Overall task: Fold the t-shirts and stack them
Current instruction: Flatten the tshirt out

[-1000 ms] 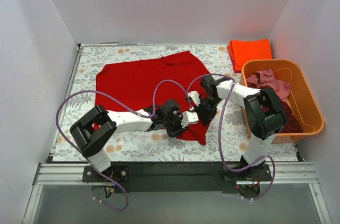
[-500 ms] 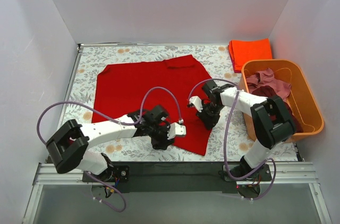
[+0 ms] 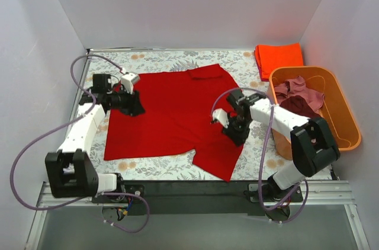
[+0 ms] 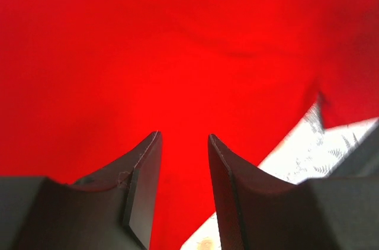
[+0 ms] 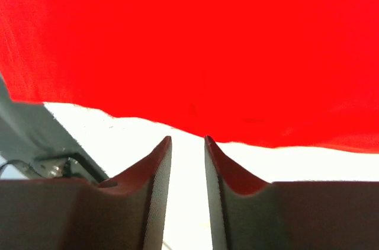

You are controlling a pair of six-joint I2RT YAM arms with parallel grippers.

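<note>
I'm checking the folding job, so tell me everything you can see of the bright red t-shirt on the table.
The bright red t-shirt is plain soft cloth, spread mostly flat on the floral-patterned table, its near right corner trailing toward the front edge. The left gripper hangs open over its left side; the right gripper is open at its right edge. Neither holds it.

Red t-shirt (image 3: 172,114): bright red, unfolded, spread nearly flat at centre, collar at the right side.
Orange-red t-shirt (image 3: 278,57): folded, far right corner.
Pink t-shirt (image 3: 299,89): dusty pink, crumpled in tub (image 3: 349,122).
Maroon t-shirt (image 3: 298,106): crumpled, touching the pink one.
</note>
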